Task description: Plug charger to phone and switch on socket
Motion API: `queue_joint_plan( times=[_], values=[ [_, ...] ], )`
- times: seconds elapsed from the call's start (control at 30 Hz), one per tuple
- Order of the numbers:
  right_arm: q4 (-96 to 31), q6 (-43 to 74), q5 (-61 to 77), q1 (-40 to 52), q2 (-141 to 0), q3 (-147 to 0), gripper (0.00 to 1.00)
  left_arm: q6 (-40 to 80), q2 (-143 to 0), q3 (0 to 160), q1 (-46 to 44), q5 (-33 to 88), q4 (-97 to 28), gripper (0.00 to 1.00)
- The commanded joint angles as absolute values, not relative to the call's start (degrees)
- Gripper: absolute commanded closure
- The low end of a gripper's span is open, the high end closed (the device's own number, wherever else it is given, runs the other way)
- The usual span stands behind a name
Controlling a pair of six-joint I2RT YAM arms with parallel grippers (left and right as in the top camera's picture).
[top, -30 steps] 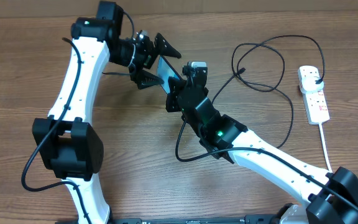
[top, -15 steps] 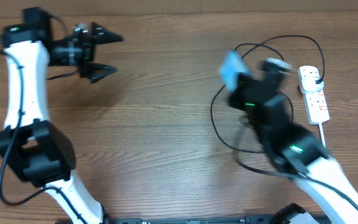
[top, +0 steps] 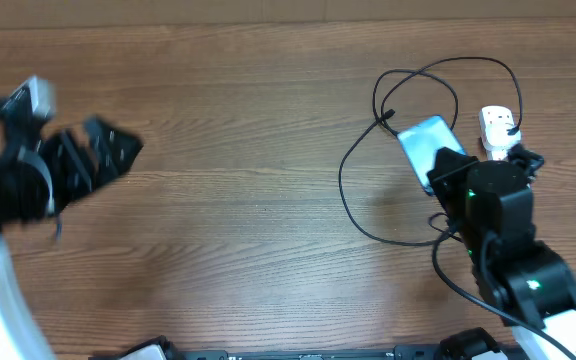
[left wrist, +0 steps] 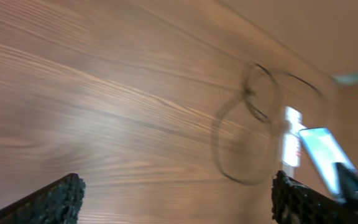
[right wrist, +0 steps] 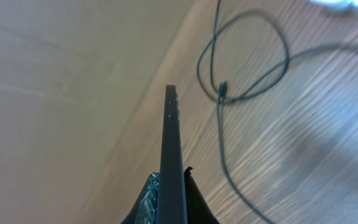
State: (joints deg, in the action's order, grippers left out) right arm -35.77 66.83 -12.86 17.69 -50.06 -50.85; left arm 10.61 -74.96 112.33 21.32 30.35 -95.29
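My right gripper (top: 446, 165) is shut on the phone (top: 425, 145), whose light blue screen faces up at the right of the table. In the right wrist view the phone (right wrist: 173, 162) stands edge-on between the fingers (right wrist: 174, 186). The black charger cable (top: 368, 195) lies looped on the wood beside the phone, its connector tip (top: 387, 117) just left of it; it also shows in the right wrist view (right wrist: 222, 93). The white socket (top: 503, 150) lies at the far right, partly behind my right arm. My left gripper (top: 93, 155) is open and empty at the far left, blurred; its fingers (left wrist: 176, 199) are wide apart.
The socket's thick white cord (top: 521, 225) runs toward the front edge. The wooden table (top: 248, 200) stretches between the two arms. A beige wall (right wrist: 55, 93) shows beyond the table edge in the right wrist view.
My right gripper has carried the phone from the table's middle to the right, beside the socket. My left arm let go of the phone and swung away to the far left.
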Motion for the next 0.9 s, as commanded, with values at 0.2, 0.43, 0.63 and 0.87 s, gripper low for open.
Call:
queue_joint_plan(
  times=[0.2, 0.43, 0.63, 0.87],
  values=[
    [-8.8, 76.6, 12.1, 17.6, -57.5, -38.2, 0.96, 35.7, -48.1, 78.0, 21.1, 13.9, -79.9, 0.0],
    [1.0, 80.0, 28.3, 17.6, -67.0, -37.6, 0.96, 59.3, -47.3, 45.1, 21.0, 43.3, -44.9, 0.0],
    [2.3, 90.7, 33.9, 18.1, -72.1, -37.6, 0.96, 73.0, -57.3, 34.2, 20.8, 59.3, -24.5, 0.01],
    [6.5, 96.3, 33.7, 25.6, -76.7, -37.6, 0.96, 84.2, -67.1, 33.9, 12.8, 61.8, -9.8, 0.0]
  ],
)
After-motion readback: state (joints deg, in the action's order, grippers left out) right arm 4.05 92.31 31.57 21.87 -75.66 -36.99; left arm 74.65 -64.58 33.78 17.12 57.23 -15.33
